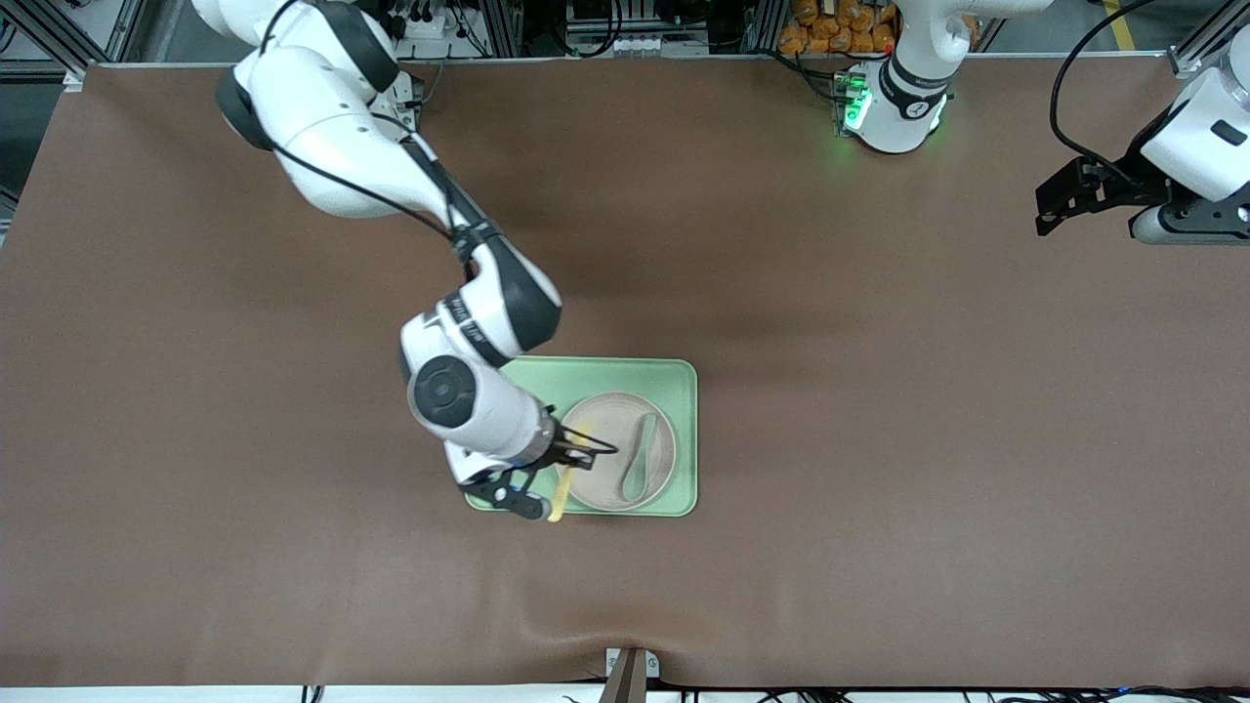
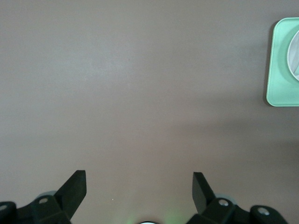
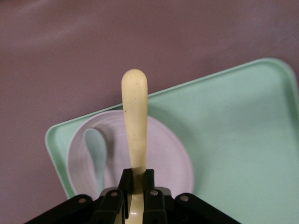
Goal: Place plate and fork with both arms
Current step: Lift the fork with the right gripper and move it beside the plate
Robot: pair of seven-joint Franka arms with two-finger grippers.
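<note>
Over the plate (image 1: 619,450), right gripper (image 1: 566,459) clamps the fork (image 1: 563,488) (left gripper (image 2: 139,186) waits, fingers apart).

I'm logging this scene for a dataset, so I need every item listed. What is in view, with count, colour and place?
Rectangular light-green plastic tray: one, light green, on the table near its middle.
Round off-white matte plate: one, beige, on the tray.
Grey-green plastic spoon: one, grey-green, lying on the plate.
Small pale-yellow plastic fork: one, pale yellow, held over the plate's edge and the tray.
Brown table cover: one, brown, under everything.
Right end effector: one, black, shut on the fork over the tray.
Left end effector: one, black, open, waiting over bare table at the left arm's end.
</note>
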